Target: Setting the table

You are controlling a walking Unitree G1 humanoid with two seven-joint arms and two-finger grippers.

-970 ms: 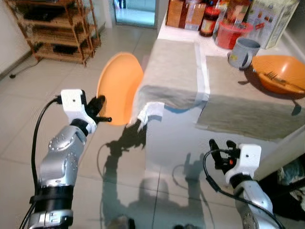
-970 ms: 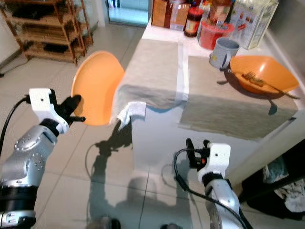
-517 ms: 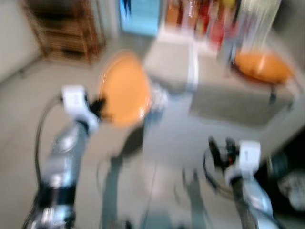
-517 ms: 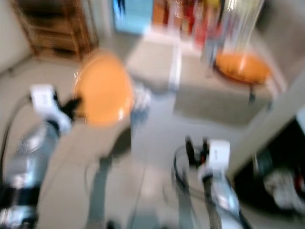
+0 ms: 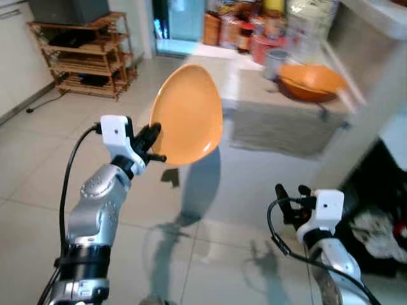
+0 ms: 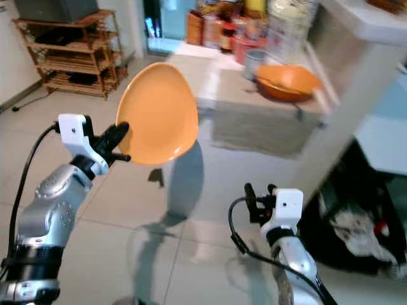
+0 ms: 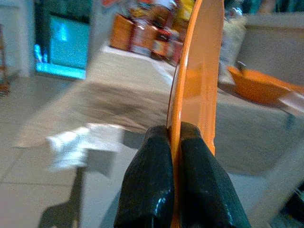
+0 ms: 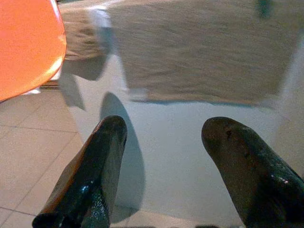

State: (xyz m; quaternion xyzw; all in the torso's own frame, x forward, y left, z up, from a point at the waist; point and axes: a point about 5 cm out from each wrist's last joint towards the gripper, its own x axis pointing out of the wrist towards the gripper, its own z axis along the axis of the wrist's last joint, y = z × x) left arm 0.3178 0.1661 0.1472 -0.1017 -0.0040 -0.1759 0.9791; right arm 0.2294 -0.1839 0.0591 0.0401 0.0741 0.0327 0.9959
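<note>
My left gripper (image 5: 153,143) is shut on the lower rim of an orange plate (image 5: 189,113) and holds it up on edge in front of me. In the left wrist view both black fingers (image 7: 147,180) pinch the plate's rim (image 7: 194,80). Beyond the plate stands the white table (image 5: 254,181), covered with grey placemats (image 5: 275,127). At its far end sit an orange bowl (image 5: 311,79) with a fork in it and a grey mug (image 5: 275,61). My right gripper (image 5: 290,192) hangs low and open, holding nothing, and its fingers (image 8: 99,161) point at the table's side.
Jars and boxes (image 5: 254,28) crowd the table's back end. A wooden shelf rack (image 5: 82,54) stands at the far left by a doorway (image 5: 181,19). A white counter edge (image 5: 375,95) and a dark space with crumpled cloth (image 5: 375,225) lie to the right. Tiled floor (image 5: 38,159) stretches to the left.
The view has swung, so the table now sits farther off and to the left. My left gripper still holds the plate, now raised higher. The right arm has kept its pose.
</note>
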